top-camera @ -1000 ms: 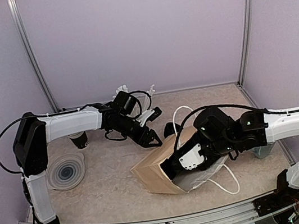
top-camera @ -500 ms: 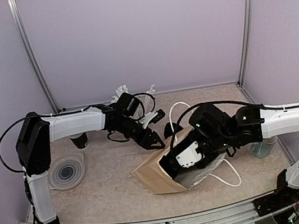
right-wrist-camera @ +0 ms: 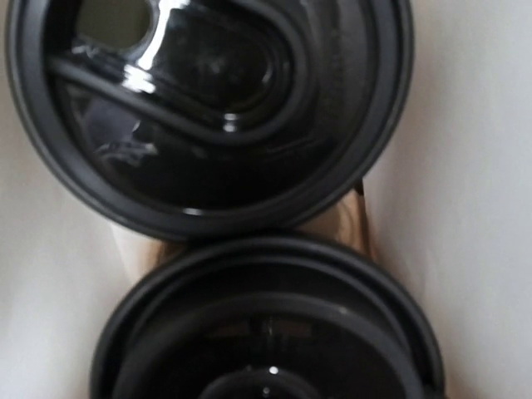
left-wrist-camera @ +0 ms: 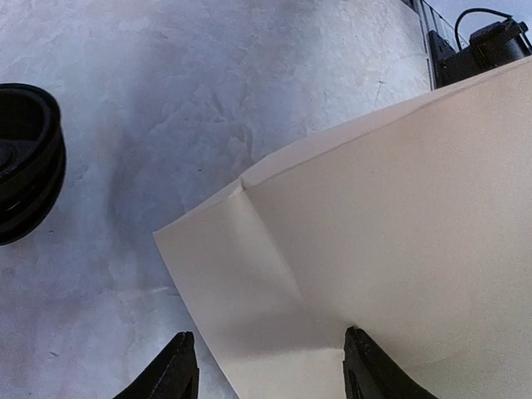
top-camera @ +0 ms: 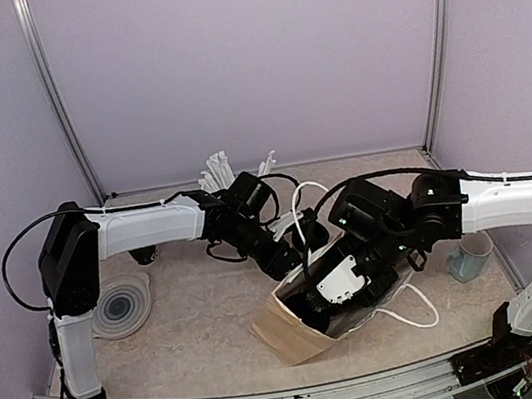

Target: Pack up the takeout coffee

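Inside one paper bag (right-wrist-camera: 478, 166), two black lids (right-wrist-camera: 208, 108) sit adjacent.

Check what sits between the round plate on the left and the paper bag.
Nothing. In the top view, the stretch of table between the plate and the bag is bare.

Two black lids (right-wrist-camera: 208, 108) fill the paper bag (top-camera: 283, 336); bare table (top-camera: 194, 322) lies open left of it
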`<act>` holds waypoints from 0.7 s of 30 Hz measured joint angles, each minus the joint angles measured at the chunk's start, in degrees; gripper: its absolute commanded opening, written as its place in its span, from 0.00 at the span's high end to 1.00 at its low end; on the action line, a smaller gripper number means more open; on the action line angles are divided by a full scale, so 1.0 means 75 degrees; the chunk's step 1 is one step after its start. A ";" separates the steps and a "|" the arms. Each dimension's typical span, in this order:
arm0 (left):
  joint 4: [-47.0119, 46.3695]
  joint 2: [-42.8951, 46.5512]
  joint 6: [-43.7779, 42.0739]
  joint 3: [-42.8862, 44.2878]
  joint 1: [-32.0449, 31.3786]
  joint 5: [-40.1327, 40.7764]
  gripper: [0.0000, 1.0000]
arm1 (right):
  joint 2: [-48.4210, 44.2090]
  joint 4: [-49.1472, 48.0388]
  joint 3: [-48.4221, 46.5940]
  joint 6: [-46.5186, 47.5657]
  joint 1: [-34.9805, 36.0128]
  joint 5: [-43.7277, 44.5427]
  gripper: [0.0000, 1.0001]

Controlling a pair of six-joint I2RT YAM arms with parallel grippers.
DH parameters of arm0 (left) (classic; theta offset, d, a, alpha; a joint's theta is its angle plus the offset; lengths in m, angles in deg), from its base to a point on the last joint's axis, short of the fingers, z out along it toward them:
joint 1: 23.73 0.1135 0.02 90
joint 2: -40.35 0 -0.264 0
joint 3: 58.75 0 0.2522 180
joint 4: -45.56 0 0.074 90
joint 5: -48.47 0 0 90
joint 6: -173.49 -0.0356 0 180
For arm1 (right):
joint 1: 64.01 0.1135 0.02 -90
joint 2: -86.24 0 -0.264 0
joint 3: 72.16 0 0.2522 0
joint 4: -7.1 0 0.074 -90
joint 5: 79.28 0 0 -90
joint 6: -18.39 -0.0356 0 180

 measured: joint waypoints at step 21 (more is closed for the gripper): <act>0.0020 0.0994 0.0102 -0.0560 0.0813 0.0099 0.37 | 0.1271 0.2159 -0.1714 -0.0117 -0.0143 -0.1667 0.53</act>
